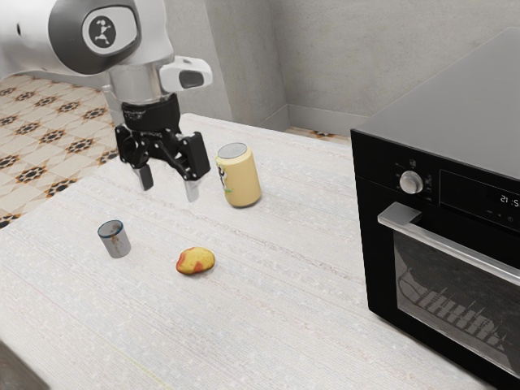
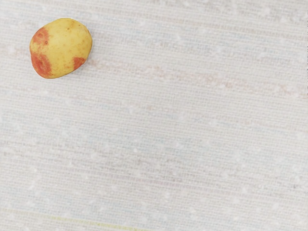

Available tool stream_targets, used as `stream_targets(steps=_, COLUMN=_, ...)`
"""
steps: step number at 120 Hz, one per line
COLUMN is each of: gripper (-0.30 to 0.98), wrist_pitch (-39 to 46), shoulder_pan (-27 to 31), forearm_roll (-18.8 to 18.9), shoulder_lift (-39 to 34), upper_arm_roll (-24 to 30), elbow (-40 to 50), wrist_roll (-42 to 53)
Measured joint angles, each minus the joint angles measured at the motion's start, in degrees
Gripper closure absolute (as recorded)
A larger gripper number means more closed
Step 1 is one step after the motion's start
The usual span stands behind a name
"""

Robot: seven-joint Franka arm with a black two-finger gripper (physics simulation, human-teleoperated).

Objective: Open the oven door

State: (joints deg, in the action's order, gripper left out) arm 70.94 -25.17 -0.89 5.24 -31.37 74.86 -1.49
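My gripper [image 1: 168, 188] hangs above the table on the exterior view's left, its two fingers apart with nothing between them. Well away from it, on the exterior view's right, stands the black oven [image 1: 371, 244]. Its door [image 1: 455, 313] is closed, with a dark glass window and a rack visible inside. A silver bar handle [image 1: 455, 245] runs along the door's top, below a round knob [image 1: 411, 182] and a lit display.
A yellow can [image 1: 240, 176] stands upright close to the gripper. A small grey cup [image 1: 114, 240] and a yellow-red potato [image 1: 196, 261] [image 2: 61, 48] rest on the pale table [image 1: 268, 325], nearer the exterior camera.
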Motion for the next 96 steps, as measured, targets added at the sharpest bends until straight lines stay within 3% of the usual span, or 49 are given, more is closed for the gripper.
stream_targets(steps=28, gripper=0.00, wrist_pitch=7.25, shoulder_pan=0.64, forearm_roll=-0.96, shoulder_lift=-0.02, upper_arm_roll=-0.52, elbow=0.01, wrist_roll=-0.39)
stream_targets(steps=35, gripper=0.00, wrist_pitch=8.06, shoulder_pan=-1.11, forearm_roll=-1.35, shoulder_lift=-5.78, upper_arm_roll=0.19, elbow=-4.12, wrist_roll=1.18)
stream_targets(steps=42, gripper=0.00, wrist_pitch=8.09, shoulder_pan=-0.54, forearm_roll=-3.74, shoulder_lift=-15.64, upper_arm_roll=6.77, elbow=-6.62, wrist_roll=7.47)
stream_targets(steps=48, gripper=0.00, wrist_pitch=7.18, shoulder_pan=-0.48, forearm_roll=-5.44, shoulder_lift=-17.17, upper_arm_roll=11.90, elbow=-5.73, wrist_roll=13.22)
stream_targets(steps=61, gripper=0.00, wrist_pitch=14.13, shoulder_pan=-1.52, forearm_roll=-5.00, shoulder_lift=-24.92, upper_arm_roll=25.97, elbow=13.04, wrist_roll=26.32)
stream_targets(steps=70, gripper=0.00, wrist_pitch=21.41, shoulder_pan=-1.65, forearm_roll=-4.21, shoulder_lift=-26.31, upper_arm_roll=32.81, elbow=20.83, wrist_roll=35.48)
stream_targets(steps=79, gripper=0.00, wrist_pitch=28.54, shoulder_pan=-1.75, forearm_roll=-2.98, shoulder_lift=-25.78, upper_arm_roll=36.42, elbow=25.08, wrist_roll=43.61)
stream_targets(steps=96, gripper=0.00, wrist_pitch=39.09, shoulder_pan=-1.74, forearm_roll=-2.01, shoulder_lift=-22.72, upper_arm_roll=38.43, elbow=27.14, wrist_roll=56.37)
